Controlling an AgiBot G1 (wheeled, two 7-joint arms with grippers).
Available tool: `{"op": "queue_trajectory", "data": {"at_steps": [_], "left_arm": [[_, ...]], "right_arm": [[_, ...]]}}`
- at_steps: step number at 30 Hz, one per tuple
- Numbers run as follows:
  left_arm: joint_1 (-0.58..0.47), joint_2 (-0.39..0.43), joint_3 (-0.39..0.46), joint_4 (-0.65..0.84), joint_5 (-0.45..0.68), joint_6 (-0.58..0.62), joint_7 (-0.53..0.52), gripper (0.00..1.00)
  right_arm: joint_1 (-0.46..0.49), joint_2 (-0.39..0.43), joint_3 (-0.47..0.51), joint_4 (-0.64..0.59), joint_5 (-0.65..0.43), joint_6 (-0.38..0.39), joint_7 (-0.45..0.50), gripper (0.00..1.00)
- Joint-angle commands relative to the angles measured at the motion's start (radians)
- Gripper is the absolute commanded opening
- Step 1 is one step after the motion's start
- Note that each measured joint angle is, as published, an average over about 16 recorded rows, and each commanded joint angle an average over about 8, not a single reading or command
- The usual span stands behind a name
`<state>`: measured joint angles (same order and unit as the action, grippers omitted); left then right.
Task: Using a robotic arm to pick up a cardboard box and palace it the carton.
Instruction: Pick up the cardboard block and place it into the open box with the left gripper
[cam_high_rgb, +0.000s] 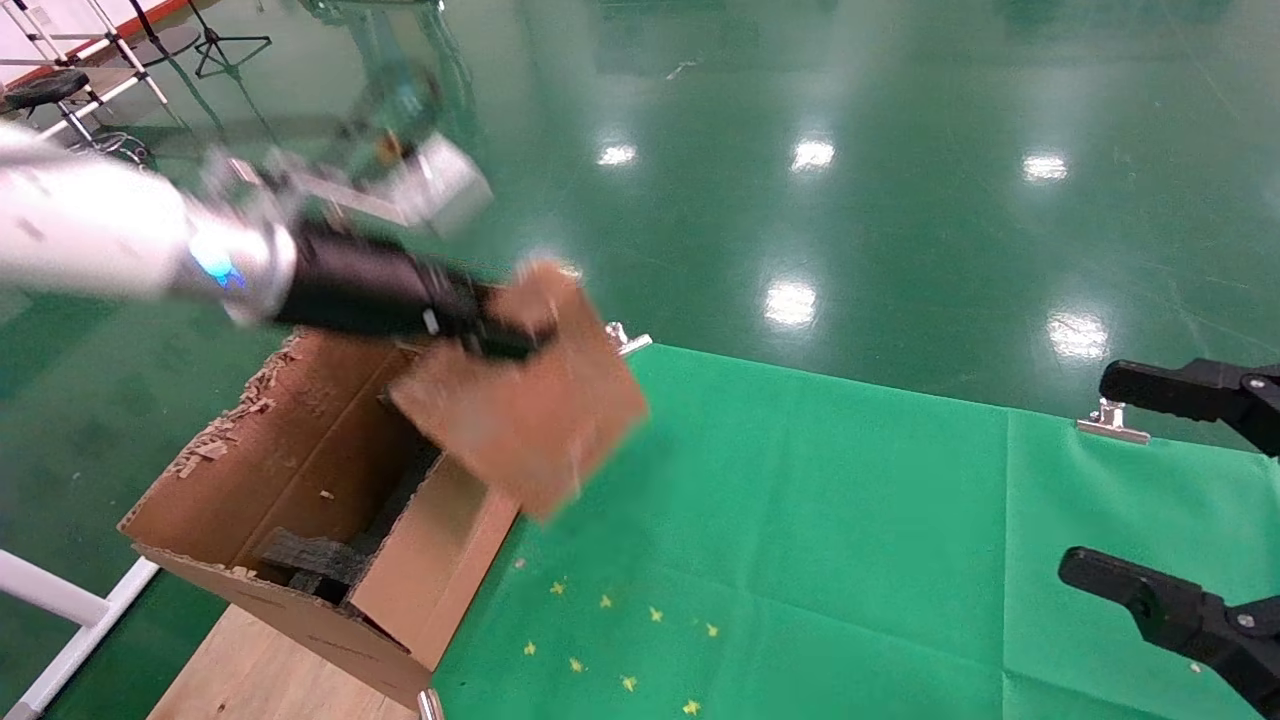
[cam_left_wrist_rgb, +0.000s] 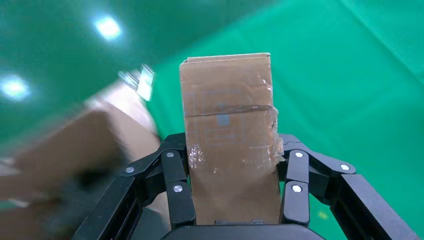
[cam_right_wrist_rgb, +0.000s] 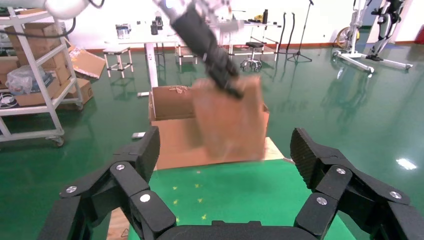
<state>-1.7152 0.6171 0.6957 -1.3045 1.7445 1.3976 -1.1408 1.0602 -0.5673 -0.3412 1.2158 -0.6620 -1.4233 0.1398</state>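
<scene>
Two black fingers (cam_left_wrist_rgb: 180, 192) of the left gripper (cam_high_rgb: 500, 335) clamped the cardboard box (cam_high_rgb: 530, 395), one on each narrow side, and held it tilted in the air over the carton (cam_high_rgb: 300, 520) at its one o'clock corner. At four o'clock, above the green cloth (cam_high_rgb: 800, 560), the right gripper (cam_high_rgb: 1150, 490) hung parked, fingers wide apart.

The carton (cam_high_rgb: 300, 500) stands open-topped at the counter's (cam_high_rgb: 800, 560) left edge, its tall ragged flaps rising on the far-left side and black foam pieces (cam_high_rgb: 310, 560) filling part of its floor. Right of it the green cloth lies bare as far as two metal clips (cam_high_rgb: 1110, 420) at the far edge.
</scene>
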Motion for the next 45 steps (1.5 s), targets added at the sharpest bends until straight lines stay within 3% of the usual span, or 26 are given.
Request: {"op": "queue_trajectory", "data": {"at_steps": [1, 11, 25, 34, 45], "left_arm": [[-0.046, -0.010, -0.016, -0.008, 0.003, 0.007, 0.020, 0.00], [-0.148, -0.110, -0.071, 0.012, 0.054, -0.009, 0.053, 0.00], [0.033, -0.208, -0.053, 0.296, 0.087, -0.177, 0.148, 0.00], [0.140, -0.175, -0.037, 0.514, 0.087, -0.317, 0.230, 0.00], [0.153, -0.061, -0.010, 0.734, 0.121, -0.413, 0.347, 0.00]], "right_arm": [[0.000, 0.000, 0.000, 0.000, 0.000, 0.000, 0.000, 1.00], [0.000, 0.000, 0.000, 0.000, 0.000, 0.000, 0.000, 1.00], [0.000, 0.000, 0.000, 0.000, 0.000, 0.000, 0.000, 1.00], [0.000, 0.000, 0.000, 0.000, 0.000, 0.000, 0.000, 1.00], [0.000, 0.000, 0.000, 0.000, 0.000, 0.000, 0.000, 1.00]]}}
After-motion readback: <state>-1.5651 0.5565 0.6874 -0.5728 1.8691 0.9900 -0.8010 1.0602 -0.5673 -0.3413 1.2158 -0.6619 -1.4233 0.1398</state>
